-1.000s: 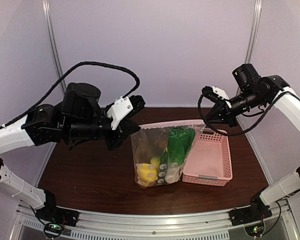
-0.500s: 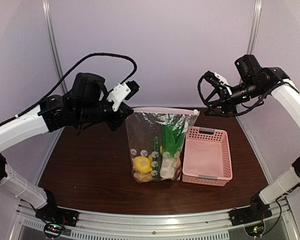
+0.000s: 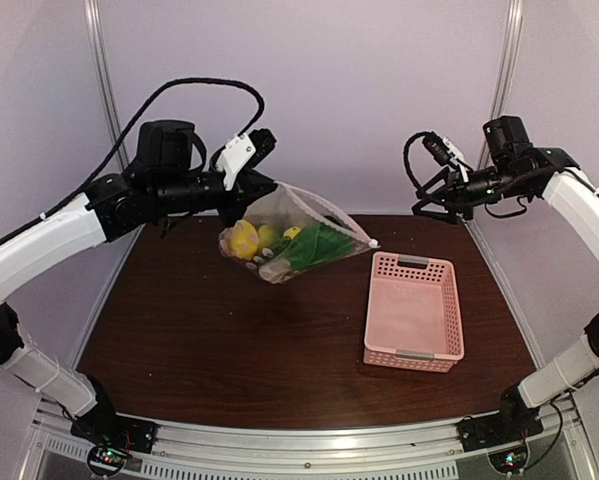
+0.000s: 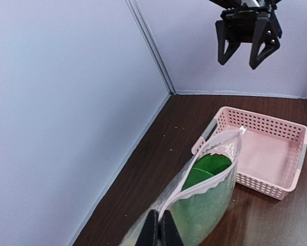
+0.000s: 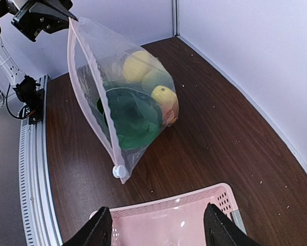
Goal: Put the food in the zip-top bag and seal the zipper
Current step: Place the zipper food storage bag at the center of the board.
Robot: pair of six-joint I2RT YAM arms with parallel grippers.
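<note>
Dangling from left fingers (image 4: 151, 233), zip-top bag (image 3: 309, 212) holds lemons (image 3: 243, 238), green vegetable (image 3: 317, 245).

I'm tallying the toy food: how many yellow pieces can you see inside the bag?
3. One large lemon in the zip-top bag, and two more yellow pieces near it. Others may hide behind the green vegetable.

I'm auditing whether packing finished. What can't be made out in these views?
- Whether bread pieces are inside: green vegetable and cloudy zip-top bag plastic block every view.
</note>
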